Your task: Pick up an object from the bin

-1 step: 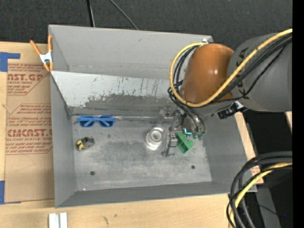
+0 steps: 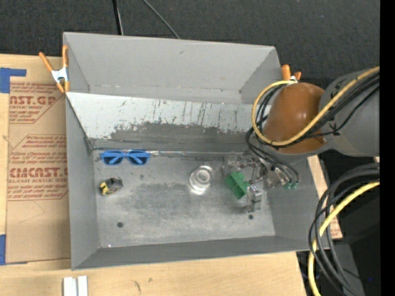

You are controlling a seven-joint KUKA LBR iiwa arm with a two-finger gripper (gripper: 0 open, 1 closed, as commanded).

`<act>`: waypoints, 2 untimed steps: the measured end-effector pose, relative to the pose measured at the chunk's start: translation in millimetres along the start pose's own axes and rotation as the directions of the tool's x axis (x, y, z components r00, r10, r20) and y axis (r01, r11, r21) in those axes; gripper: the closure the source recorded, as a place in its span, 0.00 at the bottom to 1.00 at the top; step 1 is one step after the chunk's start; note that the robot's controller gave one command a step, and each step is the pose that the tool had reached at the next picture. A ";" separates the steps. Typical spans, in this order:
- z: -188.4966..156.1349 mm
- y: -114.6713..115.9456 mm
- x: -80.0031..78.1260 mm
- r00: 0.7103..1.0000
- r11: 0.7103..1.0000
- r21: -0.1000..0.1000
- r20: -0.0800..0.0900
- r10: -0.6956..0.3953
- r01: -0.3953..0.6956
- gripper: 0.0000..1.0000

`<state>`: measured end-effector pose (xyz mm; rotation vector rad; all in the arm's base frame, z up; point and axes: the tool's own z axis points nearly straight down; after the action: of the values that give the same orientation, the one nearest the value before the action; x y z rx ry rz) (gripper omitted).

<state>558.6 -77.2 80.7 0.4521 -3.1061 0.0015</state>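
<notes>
Green plastic piece (image 2: pixel 235 183), small and blocky, lies on the floor of the grey metal bin (image 2: pixel 166 230) in its right half, tilted so that its long side runs from upper left to lower right. The end effector (image 2: pixel 252 193) is down at the bin floor right against this piece, its metal parts touching or overlapping the piece's right edge. Whether the end effector is apart, together, or clamped on the green piece cannot be told, since the metal parts and the piece run together there.

Above the end effector sits the arm's rounded orange cover (image 2: pixel 295 113), near the bin's right rear corner, with yellow and black cables (image 2: pixel 266 106) looped around it.

Just to the left of the green piece, near the middle of the floor, rests a clear round thing (image 2: pixel 200 179), perhaps a roll of tape or a small cup seen from above. A pair of blue sunglasses (image 2: pixel 125 158) lies well apart at the left, close to the foot of the rear wall. Nearer the front on that side sits a small yellow and black thing (image 2: pixel 110 186), too small to name.
</notes>
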 end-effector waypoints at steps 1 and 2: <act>-1.3 1.5 -1.5 1.000 1.000 -0.001 0.004 -0.002 0.002 1.00; -70.5 -61.9 32.3 1.000 1.000 0.006 0.009 0.025 -0.025 1.00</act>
<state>545.5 -145.7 151.3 0.4140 -3.1215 0.0095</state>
